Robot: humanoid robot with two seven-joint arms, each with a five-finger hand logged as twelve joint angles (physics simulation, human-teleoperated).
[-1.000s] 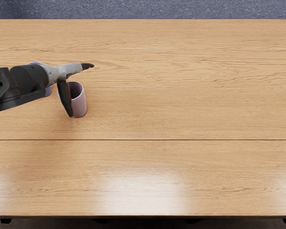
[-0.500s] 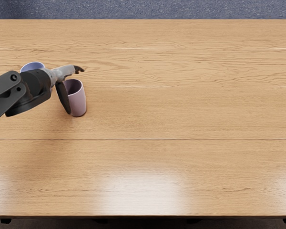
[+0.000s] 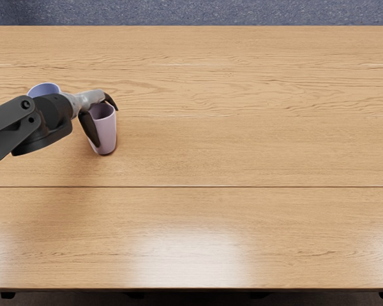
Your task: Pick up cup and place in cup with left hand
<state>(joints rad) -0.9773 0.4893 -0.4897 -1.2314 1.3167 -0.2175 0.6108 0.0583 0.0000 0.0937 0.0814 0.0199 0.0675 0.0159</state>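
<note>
Fingers [image 3: 111,100] of the left hand [image 3: 88,101] have curled inward, clasping the near-upright pink cup [image 3: 107,132], with the blue cup [image 3: 45,88] leftward behind the wrist [image 3: 53,108].

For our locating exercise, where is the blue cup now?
In the head view, the blue cup is at the left of the table, partly behind the left arm, up-left of the pink cup.

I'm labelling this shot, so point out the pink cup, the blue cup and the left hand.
Pink cup [image 3: 108,132], head view: outer side wall.
Blue cup [image 3: 44,90], head view: inner wall, below the rim.
Left hand [image 3: 87,100], head view: its grey part.
</note>
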